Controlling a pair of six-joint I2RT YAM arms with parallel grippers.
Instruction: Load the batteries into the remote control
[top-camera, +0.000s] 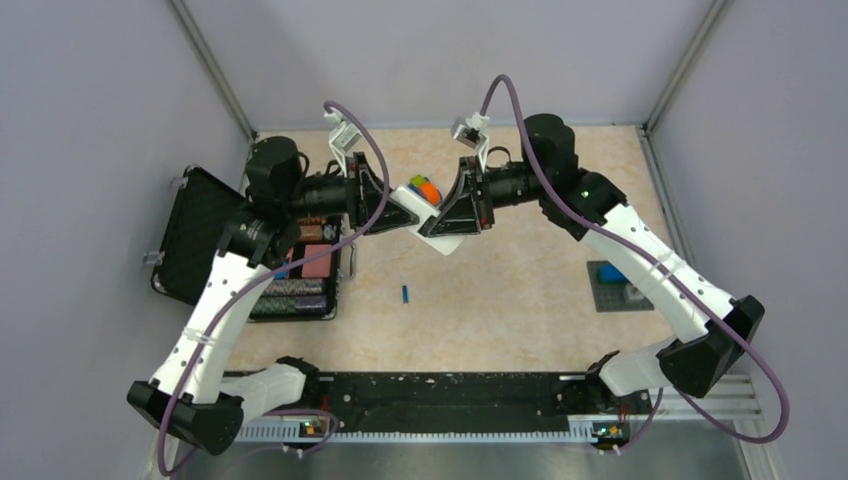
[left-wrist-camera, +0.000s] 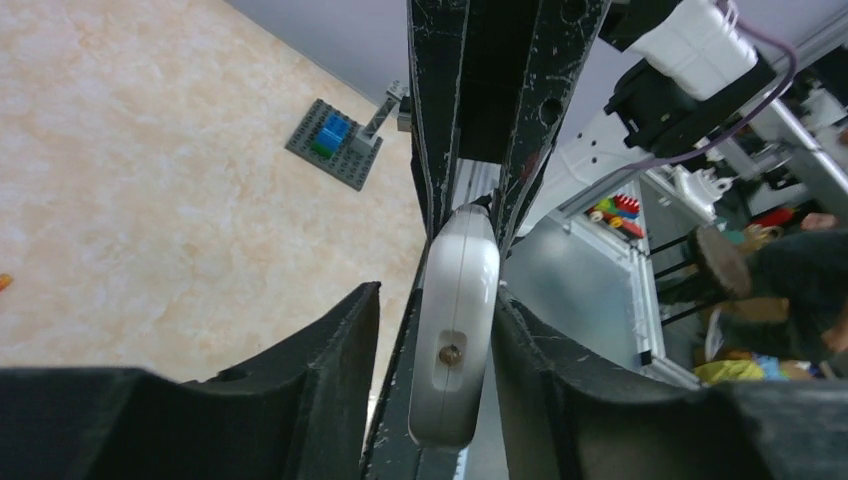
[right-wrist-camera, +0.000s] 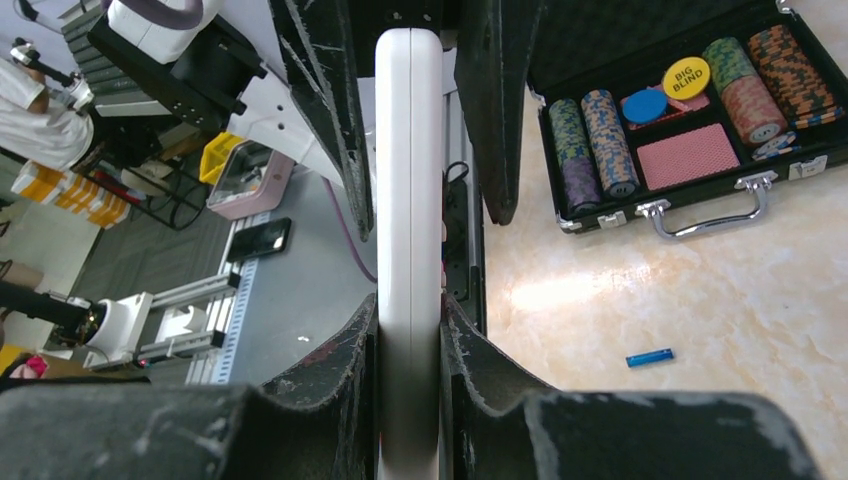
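Beige tabletop (top-camera: 500, 300) below slim white remote (right-wrist-camera: 408, 200)

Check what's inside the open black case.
Black case: poker chip stacks, a pink card deck, a blue disc, a yellow BIG BLIND button. Anything beneath the stacks is covered.

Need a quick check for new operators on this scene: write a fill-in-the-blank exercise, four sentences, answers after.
1. The battery lying loose on the table is ___ in colour.
2. The remote control clamped in the right gripper shows a ___ edge.
3. The yellow chip in the open case reads BIG ___.
4. The blue brick stands on a ___ baseplate.
Missing words: blue; white; BLIND; grey.
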